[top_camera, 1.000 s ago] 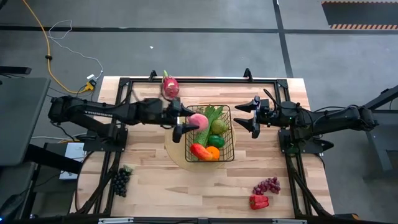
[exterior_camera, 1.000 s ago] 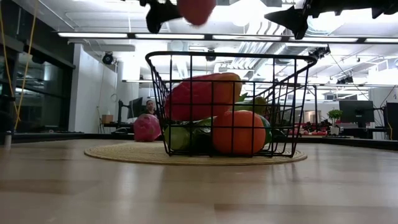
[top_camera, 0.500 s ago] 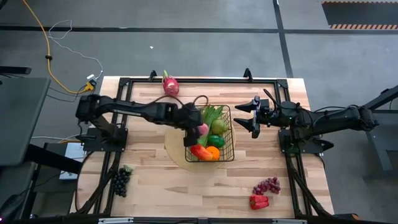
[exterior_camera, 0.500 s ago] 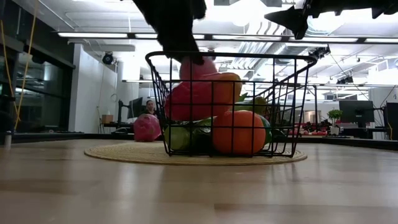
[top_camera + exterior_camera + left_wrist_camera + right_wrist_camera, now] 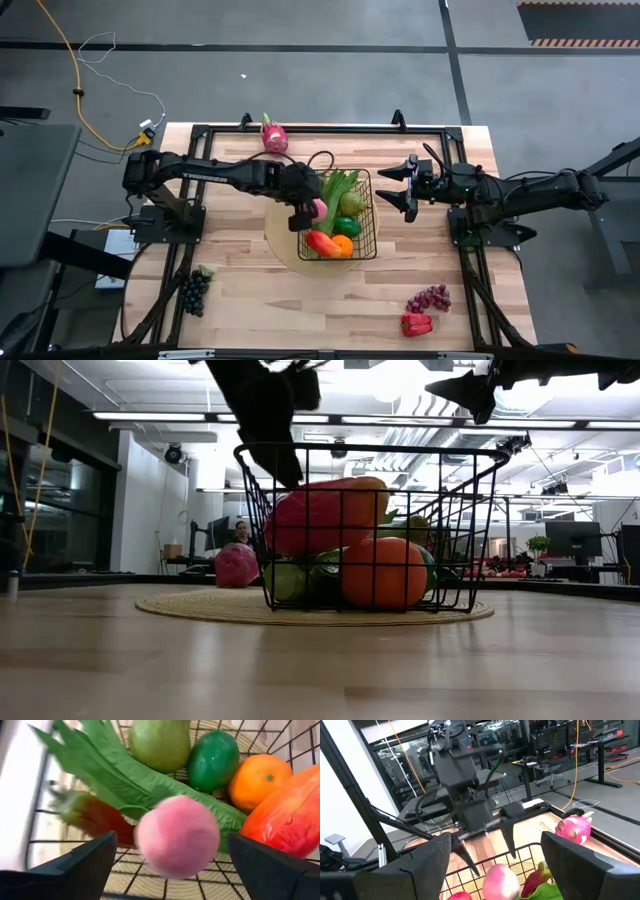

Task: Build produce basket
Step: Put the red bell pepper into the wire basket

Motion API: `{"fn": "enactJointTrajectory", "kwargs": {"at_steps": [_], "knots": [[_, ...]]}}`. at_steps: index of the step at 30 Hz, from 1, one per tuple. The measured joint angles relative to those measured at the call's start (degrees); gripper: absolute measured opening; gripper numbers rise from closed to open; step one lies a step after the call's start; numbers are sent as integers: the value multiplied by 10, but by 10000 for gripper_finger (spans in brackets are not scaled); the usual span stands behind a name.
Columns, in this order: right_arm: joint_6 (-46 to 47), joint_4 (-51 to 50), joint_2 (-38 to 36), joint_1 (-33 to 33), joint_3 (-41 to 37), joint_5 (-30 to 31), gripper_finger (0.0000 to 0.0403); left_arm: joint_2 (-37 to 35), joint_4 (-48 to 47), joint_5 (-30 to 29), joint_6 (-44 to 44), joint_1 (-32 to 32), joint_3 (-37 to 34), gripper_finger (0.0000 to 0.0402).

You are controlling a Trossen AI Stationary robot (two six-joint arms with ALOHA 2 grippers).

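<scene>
— It's a pale wooden table (image 5: 250, 300) in an open workshop with strip lights overhead. Where's the basket?

— The black wire basket (image 5: 338, 213) stands mid-table on a round woven mat (image 5: 200, 605). There's an orange (image 5: 260, 779), a green pepper (image 5: 212, 760), a red pepper (image 5: 292, 817), a pale green fruit (image 5: 160, 742) and long green pods (image 5: 120, 775) in it already.

— And the left gripper (image 5: 305, 210)?

— It's over the basket's left edge with its fingers (image 5: 75, 865) spread wide. The pink peach (image 5: 177, 836) sits between them, clear of both, so nothing is gripped.

— The other arm?

— The right gripper (image 5: 407, 186) hangs just right of the basket with its fingers apart, holding nothing.

— Anything outside the basket?

— A dragon fruit (image 5: 273, 137) lies at the far edge, dark grapes (image 5: 192, 290) at the near left, and red grapes (image 5: 429, 298) with a red pepper (image 5: 416, 323) beside them at the near right
</scene>
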Motion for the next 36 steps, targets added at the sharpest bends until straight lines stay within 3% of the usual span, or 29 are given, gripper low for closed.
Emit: {"fn": "enactJointTrajectory", "kwargs": {"at_steps": [6,9,13,19,23,27,36], "knots": [[0,0,0,0,0,27,300,-76,10,-13,-33,4,0,365],[25,0,0,0,0,30,300,-127,57,-14,-71,4,-2,365],[70,0,0,0,0,-11,300,-204,245,-30,-103,-9,-79,365],[73,0,0,0,0,-25,300,-298,545,-48,-166,-24,-271,365],[87,0,0,0,0,-31,300,-333,657,-74,-238,-24,-368,365],[82,0,0,1,0,-32,300,-354,677,-83,-241,-24,-401,365],[37,0,0,0,0,-32,300,-359,665,-74,-153,-24,-402,365]]}}
